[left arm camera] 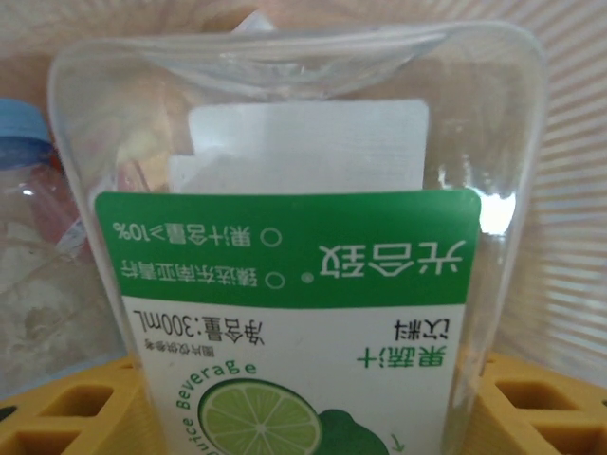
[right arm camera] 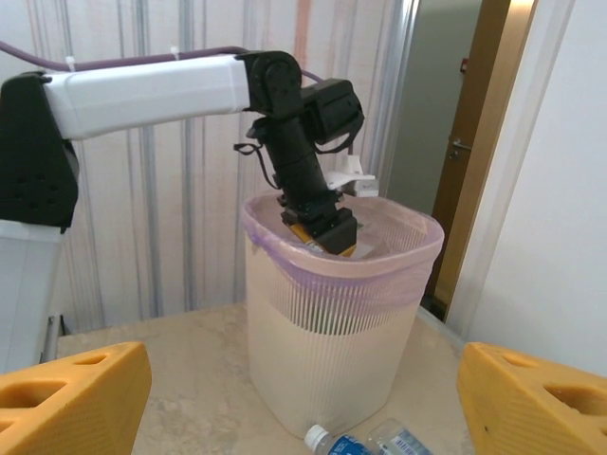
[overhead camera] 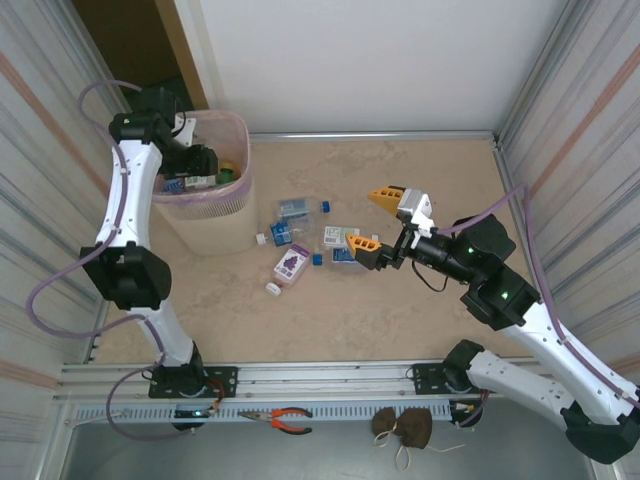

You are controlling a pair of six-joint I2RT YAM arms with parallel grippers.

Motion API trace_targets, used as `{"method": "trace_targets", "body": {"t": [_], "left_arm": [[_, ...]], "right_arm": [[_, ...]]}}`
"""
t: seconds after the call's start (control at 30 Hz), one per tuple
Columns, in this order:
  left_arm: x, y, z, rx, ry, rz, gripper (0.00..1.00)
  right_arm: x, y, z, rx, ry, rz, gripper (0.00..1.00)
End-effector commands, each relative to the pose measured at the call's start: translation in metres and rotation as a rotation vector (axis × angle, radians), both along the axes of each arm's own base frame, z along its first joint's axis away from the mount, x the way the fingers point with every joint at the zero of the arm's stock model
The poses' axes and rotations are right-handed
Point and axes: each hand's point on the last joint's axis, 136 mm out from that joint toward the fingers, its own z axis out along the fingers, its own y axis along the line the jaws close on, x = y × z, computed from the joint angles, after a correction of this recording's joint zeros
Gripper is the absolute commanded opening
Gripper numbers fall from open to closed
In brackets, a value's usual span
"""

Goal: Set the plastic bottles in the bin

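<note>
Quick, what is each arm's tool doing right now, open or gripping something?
Left tool: closed on a lime drink bottle, over the bin.
Right tool: open, empty.

Left arm (overhead camera: 125, 205): smooth white link shells, black joint housings, a bulky black block at the elbow. Lavender cable (overhead camera: 60, 290) runs along it in loose loops, strapped to the white shell with thin ties. Right arm (overhead camera: 520, 305): same white-and-black build, same lavender cable, small green lights on two black joints. Right gripper (overhead camera: 373, 220): white body; jaws orange-yellow, wedge-shaped, with rectangular pockets moulded in. Left gripper (right arm camera: 322, 229): black wrist, small white bracket, jaws the same orange-yellow. Both bases black.
</note>
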Motion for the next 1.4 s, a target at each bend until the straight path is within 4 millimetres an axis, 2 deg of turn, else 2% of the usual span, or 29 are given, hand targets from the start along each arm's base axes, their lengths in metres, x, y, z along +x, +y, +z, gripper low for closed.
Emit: {"method": "trace_targets", "body": {"t": [0.0, 0.13, 0.23, 0.33, 0.43, 0.6, 0.77, 0.93, 1.07, 1.23, 1.37], "left_arm": [[-0.006, 0.023, -0.016, 0.111, 0.078, 0.012, 0.27], [-0.006, 0.025, -0.036, 0.116, 0.132, 0.007, 0.31], [-0.005, 0.027, -0.040, 0.119, 0.145, 0.010, 0.39], [-0.004, 0.023, -0.030, 0.099, 0.109, 0.008, 0.50], [-0.004, 0.023, -0.012, 0.096, 0.049, 0.015, 0.60], [-0.008, 0.024, 0.020, 0.104, -0.034, 0.021, 0.71], [-0.013, 0.024, 0.044, 0.107, -0.091, 0.025, 0.79], [-0.019, 0.021, 0.057, 0.092, -0.125, 0.015, 0.81], [-0.022, 0.011, 0.062, 0.040, -0.145, -0.013, 0.77], [-0.026, -0.006, 0.066, -0.045, -0.184, -0.059, 0.71], [-0.031, -0.017, 0.071, -0.124, -0.229, -0.082, 0.70]], "right_arm": [[0.000, -0.007, 0.010, 0.015, -0.025, -0.027, 0.83], [0.001, -0.006, 0.008, 0.010, -0.020, -0.027, 0.83], [0.003, -0.006, 0.008, 0.008, -0.016, -0.032, 0.83], [0.002, -0.006, 0.010, 0.011, -0.014, -0.027, 0.83], [0.001, -0.007, 0.011, 0.013, -0.017, -0.027, 0.83], [0.000, -0.007, 0.014, 0.017, -0.022, -0.023, 0.83], [0.000, -0.007, 0.016, 0.019, -0.023, -0.022, 0.83], [0.001, -0.007, 0.014, 0.016, -0.016, -0.025, 0.83], [0.006, -0.007, 0.010, 0.002, 0.014, -0.048, 0.83], [0.024, -0.007, -0.008, -0.047, 0.105, -0.122, 0.84], [0.046, -0.011, -0.029, -0.098, 0.227, -0.219, 0.85]]}}
